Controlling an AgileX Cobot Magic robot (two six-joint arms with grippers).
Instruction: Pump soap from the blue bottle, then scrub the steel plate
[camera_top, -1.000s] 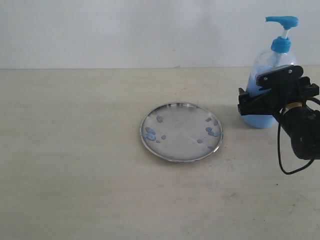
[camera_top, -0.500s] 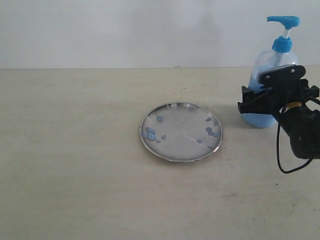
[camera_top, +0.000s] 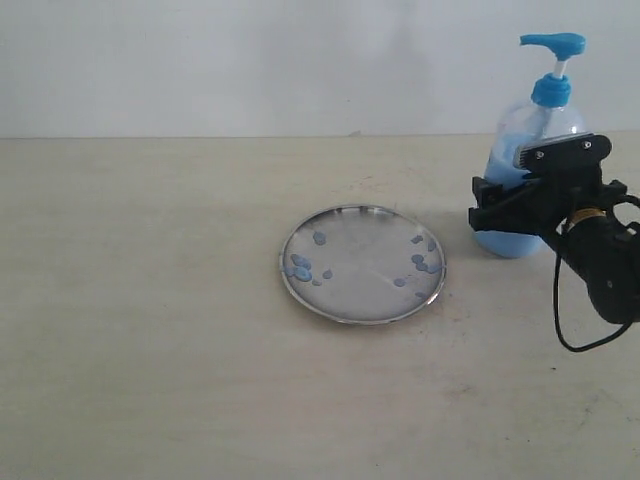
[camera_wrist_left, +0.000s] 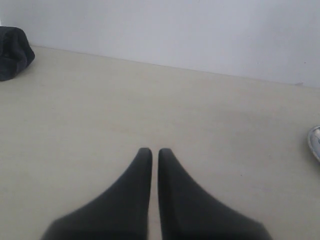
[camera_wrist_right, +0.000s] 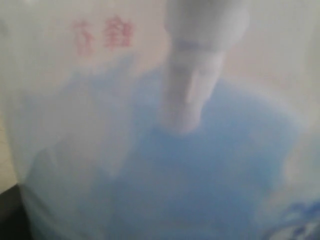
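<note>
Exterior view: the right end effector, clamped round the blue bottle, has moved it slightly nearer the steel plate, to the plate's 2 o'clock, probably lining up a pump, while the left end effector hangs nearly closed and empty

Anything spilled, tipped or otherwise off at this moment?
Nothing serious. The soap blobs all lie inside the steel plate; none shows on the table. The blue bottle leans slightly in the right gripper, possibly just camera angle. The left gripper is shut, away from both.
</note>
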